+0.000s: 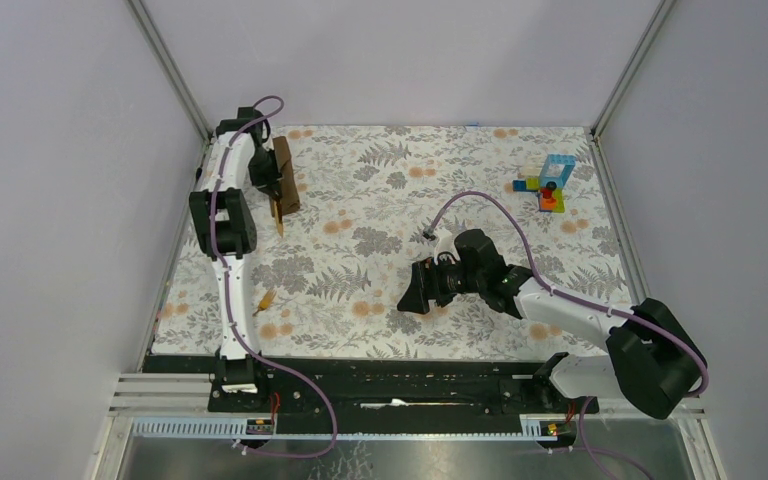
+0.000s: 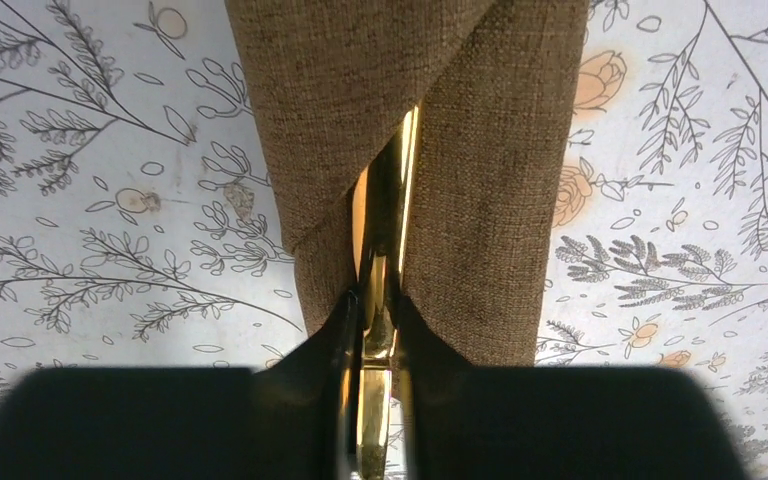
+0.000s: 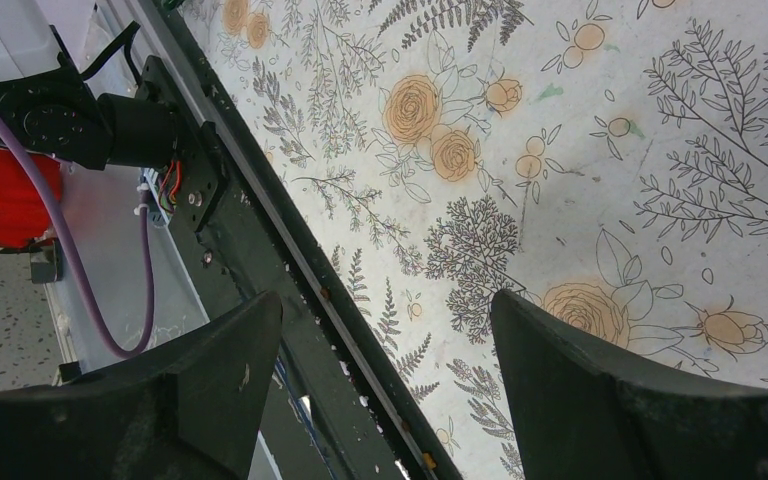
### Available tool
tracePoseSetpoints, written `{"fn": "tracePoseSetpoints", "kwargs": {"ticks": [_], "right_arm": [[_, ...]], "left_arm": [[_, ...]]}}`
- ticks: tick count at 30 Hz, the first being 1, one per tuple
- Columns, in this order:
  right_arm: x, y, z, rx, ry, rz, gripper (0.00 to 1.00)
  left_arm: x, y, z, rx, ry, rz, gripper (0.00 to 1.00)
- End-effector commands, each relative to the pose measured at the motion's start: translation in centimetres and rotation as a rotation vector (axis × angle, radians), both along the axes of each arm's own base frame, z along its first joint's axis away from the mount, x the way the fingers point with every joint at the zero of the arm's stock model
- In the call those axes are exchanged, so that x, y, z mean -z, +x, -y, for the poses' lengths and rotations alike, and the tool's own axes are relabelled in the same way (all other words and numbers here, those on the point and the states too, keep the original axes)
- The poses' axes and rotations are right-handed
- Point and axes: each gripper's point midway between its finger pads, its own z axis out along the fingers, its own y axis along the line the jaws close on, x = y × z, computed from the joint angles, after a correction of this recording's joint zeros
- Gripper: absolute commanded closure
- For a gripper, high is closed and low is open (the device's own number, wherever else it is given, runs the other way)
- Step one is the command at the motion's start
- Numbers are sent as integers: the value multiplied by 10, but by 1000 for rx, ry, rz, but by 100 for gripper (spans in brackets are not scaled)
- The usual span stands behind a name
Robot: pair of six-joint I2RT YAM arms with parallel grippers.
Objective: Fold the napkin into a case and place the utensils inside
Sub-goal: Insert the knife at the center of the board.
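Grey walls close in a table under a grey-and-orange floral covering point(image 1: 390, 200). At its far left corner lies the plain brown fabric napkin point(image 1: 286, 175) point(image 2: 480, 200), folded into a narrow case. My left gripper point(image 1: 268, 185) point(image 2: 375, 315) pinches a slender shiny golden utensil point(image 2: 382, 230) whose far end sits in the gap between the napkin's overlapping flaps. A second small yellow-orange utensil point(image 1: 265, 298) lies on the covering beside my left arm. My right gripper point(image 1: 412, 293) point(image 3: 385, 300) hangs over the near middle, jaws wide, holding nothing. A stack of colourful toy blocks point(image 1: 548, 183) stands far right.
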Motion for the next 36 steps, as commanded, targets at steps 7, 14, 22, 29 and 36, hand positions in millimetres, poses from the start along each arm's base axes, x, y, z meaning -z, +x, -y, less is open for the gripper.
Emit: {"fn": "tracePoseSetpoints", "kwargs": {"ticks": [7,14,22,29,36], "right_arm": [[-10,8,-6,12,37,16,17],[-11,6,-7,6,56,13,17],[-14,5,-6,8,65,23,17],[-17,4,-5,11,71,27,16],[-20,4,-5,17,78,36,16]], "left_arm": [[-67,2,-6,-31,7,197,52],[-83,-57,1,-42,18,212,50],[-45,-101,19,-35,-7,141,50],[-24,-95,18,-39,38,112,51],[-4,-87,16,-49,53,62,52]]}}
